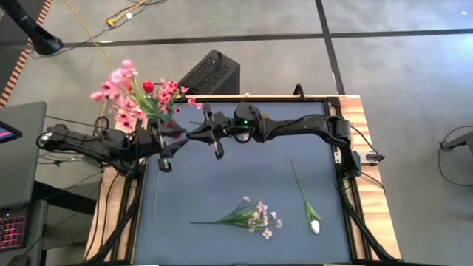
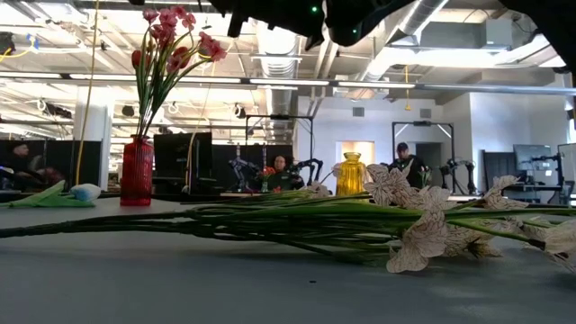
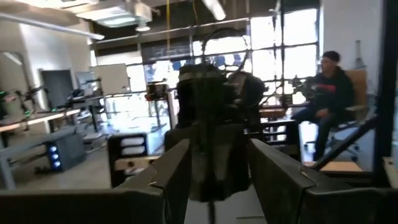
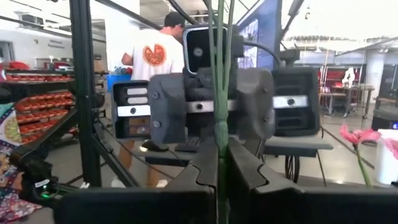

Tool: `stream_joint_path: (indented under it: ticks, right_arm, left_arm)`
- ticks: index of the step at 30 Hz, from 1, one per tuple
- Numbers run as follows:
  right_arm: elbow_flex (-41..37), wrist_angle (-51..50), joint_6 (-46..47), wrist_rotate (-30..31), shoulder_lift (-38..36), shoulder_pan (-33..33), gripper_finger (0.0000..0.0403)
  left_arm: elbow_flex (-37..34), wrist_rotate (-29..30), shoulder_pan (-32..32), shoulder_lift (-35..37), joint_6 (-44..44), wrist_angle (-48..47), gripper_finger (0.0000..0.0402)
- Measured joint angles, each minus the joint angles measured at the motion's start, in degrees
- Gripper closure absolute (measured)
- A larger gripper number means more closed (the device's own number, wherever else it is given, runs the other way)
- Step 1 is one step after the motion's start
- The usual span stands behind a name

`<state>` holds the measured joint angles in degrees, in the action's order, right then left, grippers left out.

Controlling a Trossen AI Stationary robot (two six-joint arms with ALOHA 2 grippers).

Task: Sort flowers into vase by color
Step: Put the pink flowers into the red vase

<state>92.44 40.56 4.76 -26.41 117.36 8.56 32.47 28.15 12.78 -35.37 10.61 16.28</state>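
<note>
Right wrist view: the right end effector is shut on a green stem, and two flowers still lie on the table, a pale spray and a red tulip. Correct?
Not quite. The right end effector does clamp a green stem, and the pale spray lies on the table, but the high view shows the tulip is white, not red.

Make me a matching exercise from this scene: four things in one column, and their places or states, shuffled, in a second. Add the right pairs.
Things
1. red vase
2. white tulip
3. pale blossom spray
4. right gripper

Places or states
A. lying on the mat beside the white tulip
B. shut on a green stem
C. upright, holding pink and red flowers
D. lying on the mat nearest the right arm's side

Pairs: 1-C, 2-D, 3-A, 4-B
</note>
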Motion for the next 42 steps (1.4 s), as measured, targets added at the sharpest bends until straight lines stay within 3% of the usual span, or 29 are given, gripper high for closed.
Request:
stream_joint_path:
  ticks: [13,25,37,42]
  right_arm:
    - [0.00,-2.33,-3.54,5.41,-0.02,-2.56,0.0367]
    - [0.00,-2.15,-3.76,5.52,-0.02,-2.54,0.0364]
    - [0.02,-2.93,-1.77,5.32,-0.07,-2.38,0.0236]
    - [0.02,-6.51,-0.29,-1.54,-0.58,-1.21,0.0196]
  left_arm:
    - [0.00,-2.37,-0.02,-1.01,-2.84,1.27,0.0263]
    - [0.00,-2.41,0.00,-0.99,-3.32,0.01,0.0384]
    - [0.00,-2.15,0.02,-0.99,-3.34,-0.41,0.0399]
    - [0.00,0.42,0.03,-0.90,-2.96,-1.10,0.0399]
